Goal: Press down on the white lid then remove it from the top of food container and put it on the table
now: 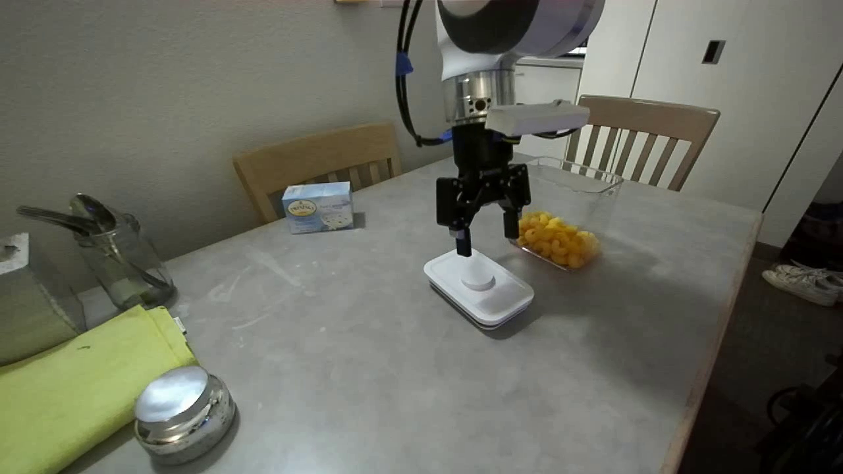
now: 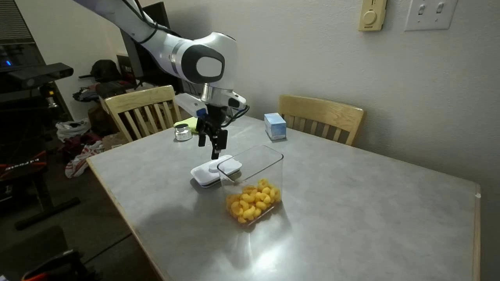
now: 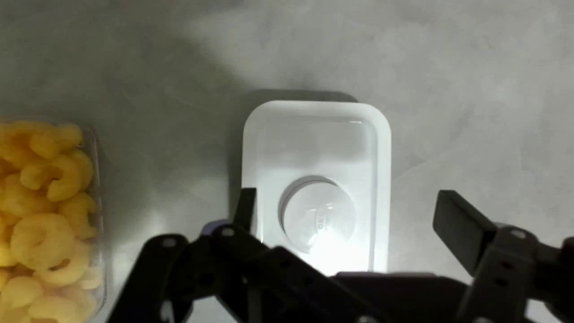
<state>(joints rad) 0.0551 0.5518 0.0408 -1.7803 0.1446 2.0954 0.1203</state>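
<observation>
The white lid lies flat on the grey table, beside the food container and apart from it. It also shows in the other views. Its round centre button stands raised. The clear food container stands upright and uncovered with yellow food pieces inside; part of it shows at the left of the wrist view. My gripper is open and empty above the lid. In the wrist view one finger is over the lid's edge and the other is beyond its opposite side.
A blue-and-white box stands near the wall side. A silver round tin, a yellow-green cloth and a glass jar with cutlery are at one end. Wooden chairs surround the table.
</observation>
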